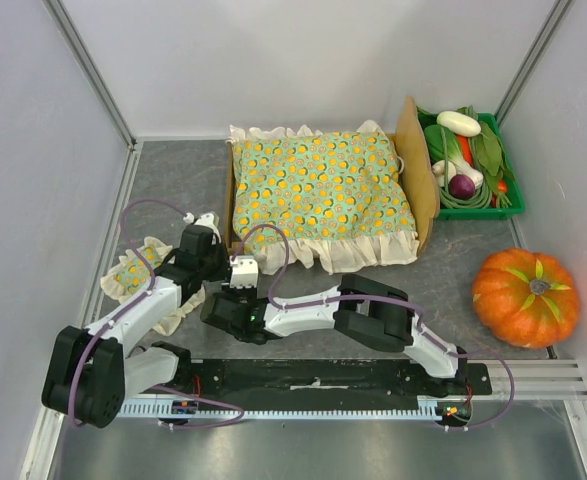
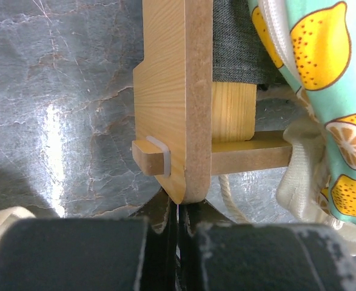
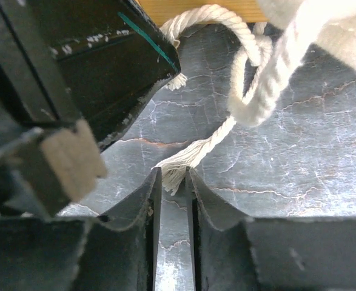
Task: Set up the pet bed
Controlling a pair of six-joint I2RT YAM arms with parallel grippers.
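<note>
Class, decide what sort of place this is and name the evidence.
Probably a robot test cell: plain white walls enclose a grey table, with staged props, a pet bed, a pumpkin and a crate of vegetables.

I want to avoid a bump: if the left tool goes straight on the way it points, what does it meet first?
The left tool would meet the pet bed first: its wooden end board stands right before the tips, perhaps already touching.

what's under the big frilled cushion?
The pet bed: left wrist view shows its dark grey fabric base beneath the cushion edge. From above the cushion covers the base, hiding anything else there.
</note>
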